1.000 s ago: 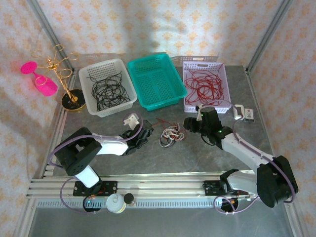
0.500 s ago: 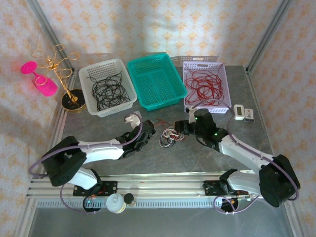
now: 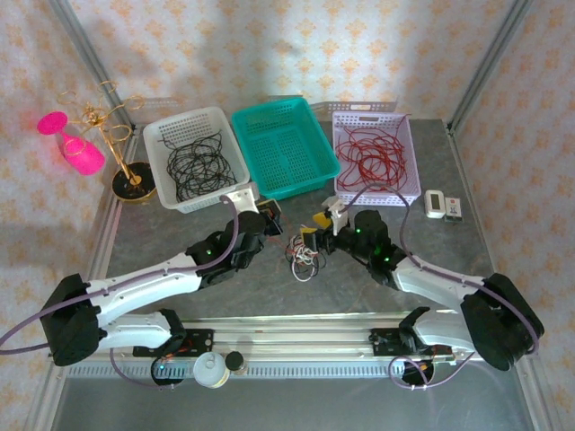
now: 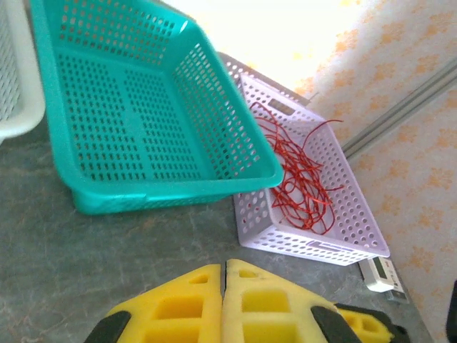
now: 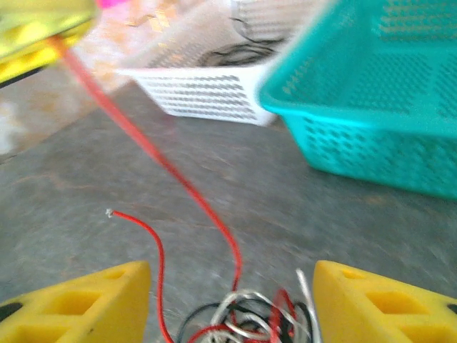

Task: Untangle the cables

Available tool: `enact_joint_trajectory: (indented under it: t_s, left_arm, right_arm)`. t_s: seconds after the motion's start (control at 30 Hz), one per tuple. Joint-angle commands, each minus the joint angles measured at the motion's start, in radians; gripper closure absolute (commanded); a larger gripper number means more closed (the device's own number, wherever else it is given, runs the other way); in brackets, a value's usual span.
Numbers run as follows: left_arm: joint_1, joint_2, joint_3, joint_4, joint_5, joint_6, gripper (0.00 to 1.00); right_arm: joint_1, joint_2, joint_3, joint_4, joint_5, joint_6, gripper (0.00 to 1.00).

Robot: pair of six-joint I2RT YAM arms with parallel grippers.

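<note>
left fingers (image 4: 187, 309): pressed flat together just in front of the teal basket (image 3: 296, 186); the right wrist view shows a red strand (image 5: 153, 153) running up to them, so they appear to pinch it.
right fingers (image 5: 93, 300): spread wide and holding nothing, one on each side of the clump (image 5: 243, 318), a little further out from the teal basket than the left pair.
red strand: slightly slack from the left pair down into the clump; a second red end lies loose beside it.
clump: red, white and black loops knotted on the bare desk (image 5: 343, 229), in front of the teal basket.
risk, dragging: nothing pins the clump, so a pull on the strand likely tows the whole knot toward the teal basket.
risk, tightening: a hard pull may cinch the loops.
risk, slip: the thin strand may slide out of the pinch.
risk, wrong catch: closing the right pair may trap the held strand too.
</note>
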Motion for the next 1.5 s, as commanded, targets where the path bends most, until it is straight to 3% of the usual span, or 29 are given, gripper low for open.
enact_joint_trajectory:
  t_s: [0.0,0.3,0.43,0.53,0.73,1.07,1.47]
  left_arm:
    - [-0.001,-0.020,0.057,-0.063,0.014,0.101,1.00]
    - [-0.012,-0.026,0.151,-0.076,0.103,0.179,1.00]
    - [-0.038,-0.042,0.217,-0.082,0.120,0.253,1.00]
    - [-0.051,-0.060,0.268,-0.094,0.098,0.296,1.00]
    - [-0.055,-0.083,0.344,-0.061,0.117,0.374,1.00]
    - [-0.055,-0.093,0.495,-0.117,0.005,0.521,1.00]
    - [-0.054,-0.039,0.750,-0.103,0.040,0.685,1.00]
  right_arm:
    - [0.005,0.049,0.023,0.151,-0.184,-0.093,0.38]
    - [0.055,0.318,0.185,0.319,-0.133,0.088,0.39]
    - [0.095,0.414,0.223,0.323,0.100,0.151,0.41]
    - [0.096,0.458,0.252,0.267,0.132,0.187,0.42]
    - [0.104,0.491,0.254,0.196,0.181,0.210,0.46]
    - [0.104,0.515,0.215,0.175,0.170,0.248,0.48]
    - [0.104,0.535,0.232,0.132,0.245,0.271,0.50]
